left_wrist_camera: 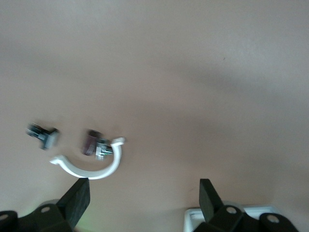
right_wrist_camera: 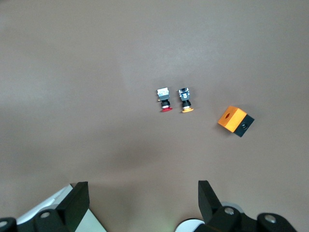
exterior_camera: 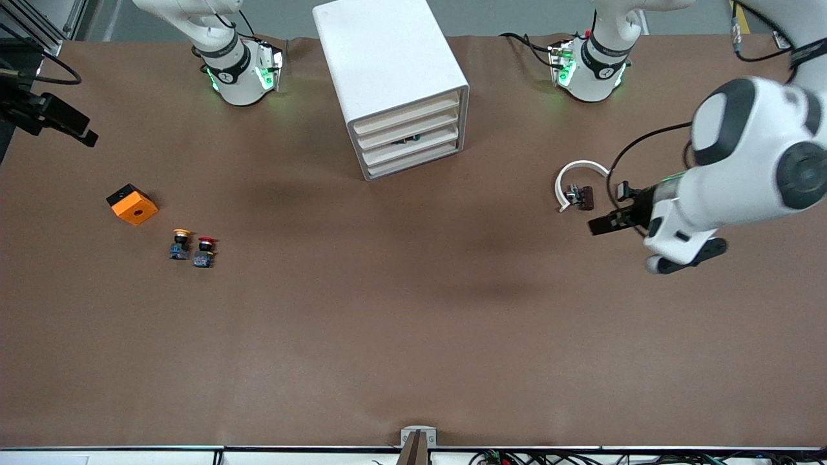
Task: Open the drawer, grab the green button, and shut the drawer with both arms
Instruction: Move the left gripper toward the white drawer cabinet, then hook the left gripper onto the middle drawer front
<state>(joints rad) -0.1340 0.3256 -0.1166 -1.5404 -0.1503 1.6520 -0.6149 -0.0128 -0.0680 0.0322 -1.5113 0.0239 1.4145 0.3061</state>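
Observation:
The white cabinet stands at the robots' edge of the table, between the two bases. Its four cream drawer fronts face the front camera and look pushed in. A small dark object peeks out between the two middle fronts. The button is hidden. My left gripper hangs open and empty over the table toward the left arm's end, beside a white ring. My right gripper is open and empty, high above the table, and shows in the front view.
A small dark part lies inside the ring. Toward the right arm's end sit an orange block, a yellow-capped button and a red-capped button. My black right gripper juts in at that end.

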